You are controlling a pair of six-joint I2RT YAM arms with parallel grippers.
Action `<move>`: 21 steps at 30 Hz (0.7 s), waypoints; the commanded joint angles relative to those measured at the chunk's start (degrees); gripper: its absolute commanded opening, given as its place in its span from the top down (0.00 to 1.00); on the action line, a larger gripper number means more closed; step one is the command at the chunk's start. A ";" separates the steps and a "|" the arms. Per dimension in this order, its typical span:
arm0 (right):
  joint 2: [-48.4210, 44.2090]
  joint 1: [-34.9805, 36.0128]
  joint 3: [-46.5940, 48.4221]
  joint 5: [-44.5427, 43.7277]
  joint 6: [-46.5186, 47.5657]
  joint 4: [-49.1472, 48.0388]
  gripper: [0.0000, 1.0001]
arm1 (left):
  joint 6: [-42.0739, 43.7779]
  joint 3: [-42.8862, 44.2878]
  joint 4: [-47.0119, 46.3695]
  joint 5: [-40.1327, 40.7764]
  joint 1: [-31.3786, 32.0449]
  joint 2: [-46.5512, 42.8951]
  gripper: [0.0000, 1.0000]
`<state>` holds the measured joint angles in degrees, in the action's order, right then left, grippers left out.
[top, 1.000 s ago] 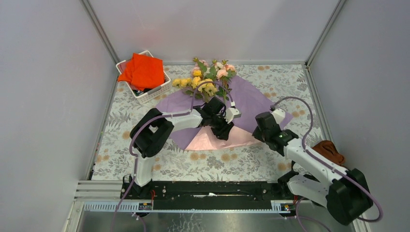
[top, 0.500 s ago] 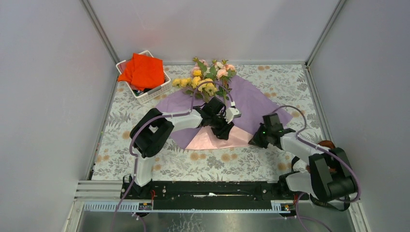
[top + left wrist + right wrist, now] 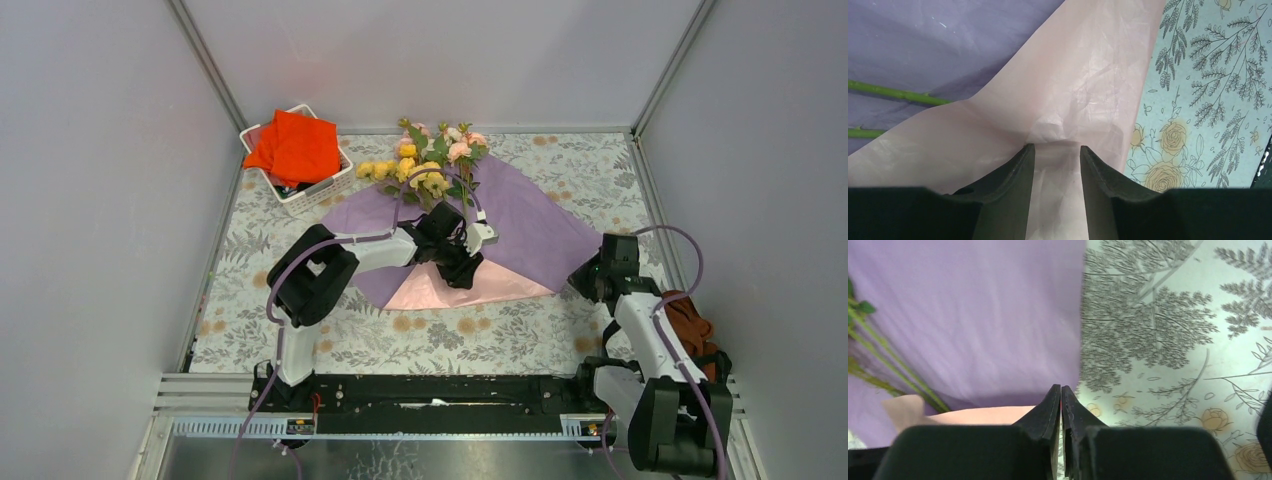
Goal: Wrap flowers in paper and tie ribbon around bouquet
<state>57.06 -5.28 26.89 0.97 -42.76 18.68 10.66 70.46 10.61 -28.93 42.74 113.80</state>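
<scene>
I had the left end effector (image 3: 1057, 148) half open, pinning the fold of the thin pink-and-purple paper sheet (image 3: 1078, 85) over green flower stems (image 3: 898, 93); right end effector (image 3: 1061, 388) shut, empty, at its edge.

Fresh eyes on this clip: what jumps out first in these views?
The big purple paper dominates mid-table, one corner folded over to show pale pink, with the flowers lying on its far end. The left claw sits jaws apart at that pink fold, while the right claw is shut and empty by the sheet's right edge. An orange-red cloth in a white basket glows at the far left corner.
</scene>
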 commanded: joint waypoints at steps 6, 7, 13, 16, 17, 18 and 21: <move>-9.04 16.27 -5.91 5.79 -20.83 0.44 0.59 | 1.44 -2.87 2.39 4.98 -0.12 1.34 0.53; -8.76 17.91 -7.55 6.59 -23.76 -1.39 0.54 | 1.35 -3.07 2.26 4.94 -0.11 1.26 0.53; -6.64 19.70 -10.45 2.73 -28.58 -5.92 0.39 | 0.69 -3.91 1.58 4.05 -0.11 1.12 0.53; -3.00 19.69 -10.88 -0.65 -28.27 -6.83 0.40 | 0.92 -3.98 1.54 4.16 -0.11 0.74 0.53; -1.83 19.67 -11.19 -1.84 -28.00 -7.81 0.41 | 1.01 -3.96 1.53 4.22 -0.11 0.54 0.53; -0.57 19.69 -11.39 -2.71 -27.84 -8.53 0.42 | 1.03 -3.98 1.52 4.39 -0.18 0.41 0.53; 2.49 19.70 -11.34 -4.23 -27.28 -10.49 0.46 | 1.33 -4.09 1.52 4.64 -0.15 0.06 0.53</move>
<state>55.37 14.06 16.58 3.55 -70.00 9.17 10.68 68.86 8.60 -28.93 42.76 113.01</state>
